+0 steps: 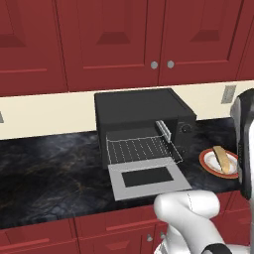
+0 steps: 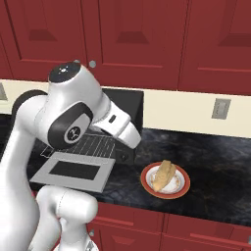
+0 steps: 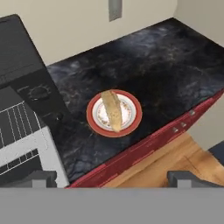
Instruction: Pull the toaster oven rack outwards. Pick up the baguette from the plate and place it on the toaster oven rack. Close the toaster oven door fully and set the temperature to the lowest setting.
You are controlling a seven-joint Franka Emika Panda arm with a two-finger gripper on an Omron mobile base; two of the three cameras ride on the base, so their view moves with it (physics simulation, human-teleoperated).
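The black toaster oven (image 1: 141,111) stands on the counter with its grey door (image 1: 149,178) folded down flat. The silver wire rack (image 1: 136,149) sticks out of the cavity over the door. To the oven's right lies the orange-rimmed plate (image 1: 206,161) with the tan baguette (image 1: 223,158) on it. In the hand view, my gripper (image 3: 112,180) hovers open and empty high above the plate (image 3: 92,120) and baguette (image 3: 113,110), with the door (image 3: 26,153) and rack (image 3: 15,118) at the left. The right base view has the plate (image 2: 147,184) and baguette (image 2: 164,175) right of the door (image 2: 73,170).
Two dark knobs (image 3: 37,92) sit on the oven's right panel. A wall outlet (image 2: 220,108) is behind the counter, and red cabinets (image 1: 124,39) hang above. Dark marble counter (image 3: 175,65) stretches right of the plate. The counter's front edge and wooden floor (image 3: 175,162) lie below my hand.
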